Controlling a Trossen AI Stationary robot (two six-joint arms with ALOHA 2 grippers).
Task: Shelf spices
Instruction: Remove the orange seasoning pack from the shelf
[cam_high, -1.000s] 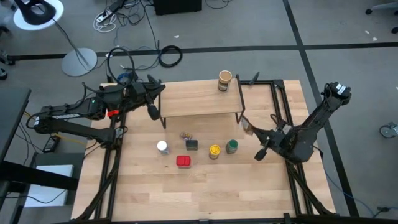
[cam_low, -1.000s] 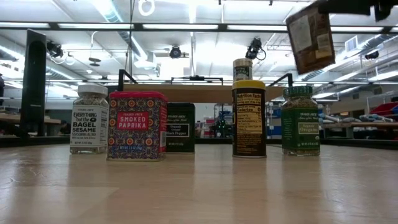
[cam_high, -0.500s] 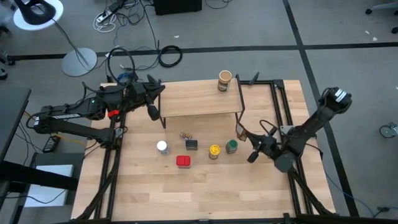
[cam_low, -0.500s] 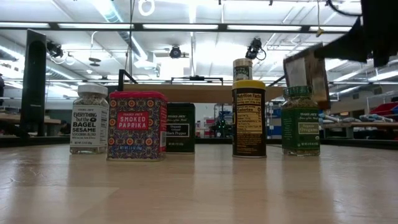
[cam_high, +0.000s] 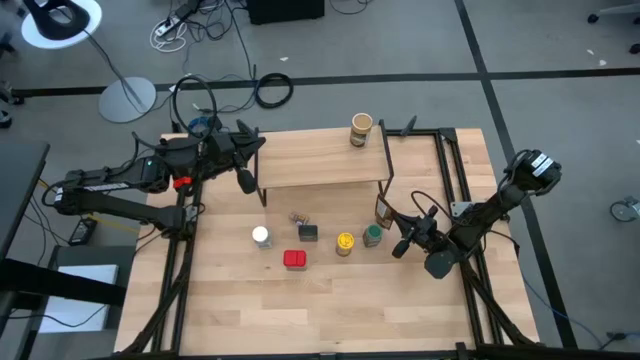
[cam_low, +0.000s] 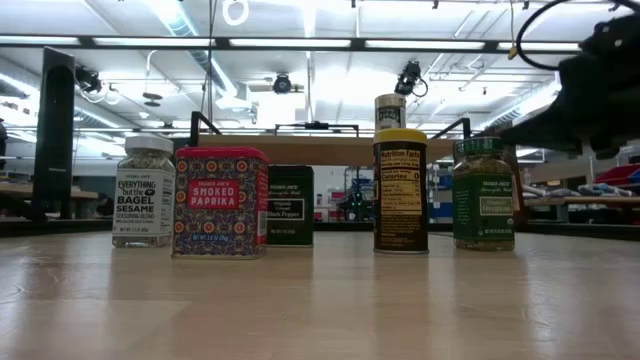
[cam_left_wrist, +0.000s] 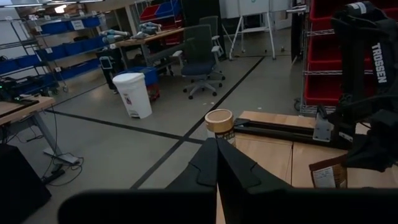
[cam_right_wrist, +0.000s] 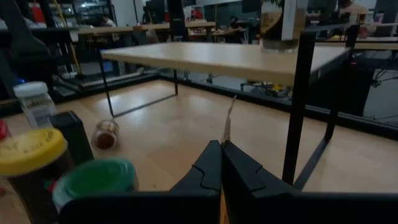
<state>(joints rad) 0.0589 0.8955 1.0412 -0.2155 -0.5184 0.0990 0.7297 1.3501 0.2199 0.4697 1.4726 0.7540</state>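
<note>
The shelf (cam_high: 320, 160) stands at the table's far middle, with a tall brown canister (cam_high: 361, 129) on its right end. In front of it stand a white-lidded jar (cam_high: 261, 236), a red tin (cam_high: 294, 260), a dark tin (cam_high: 308, 233), a yellow-lidded jar (cam_high: 345, 242) and a green jar (cam_high: 372, 235). A small tan-capped jar (cam_high: 298, 217) lies on its side. My right gripper (cam_high: 394, 222) is shut on a flat brown packet (cam_high: 384, 211) beside the shelf's right front leg. My left gripper (cam_high: 247, 180) is shut and empty at the shelf's left end. My right gripper pinches the brown packet between its two fingers at the packet's near edge (cam_right_wrist: 225, 138). The fingers come about level from the table's right side. The packet stands upright and edge-on beyond the fingertips. Whether its bottom touches the table does not show.
The shelf's thin black right front leg (cam_right_wrist: 297, 112) stands close beside the packet. The green jar (cam_right_wrist: 93, 180) and the yellow-lidded jar (cam_right_wrist: 31, 155) are close to my right gripper. Bare table lies near the front edge (cam_high: 330, 310).
My right gripper has gone down and toward the table's left with the brown packet. The packet has come from high above the jars to just behind the green jar, next to the shelf's right front leg.
</note>
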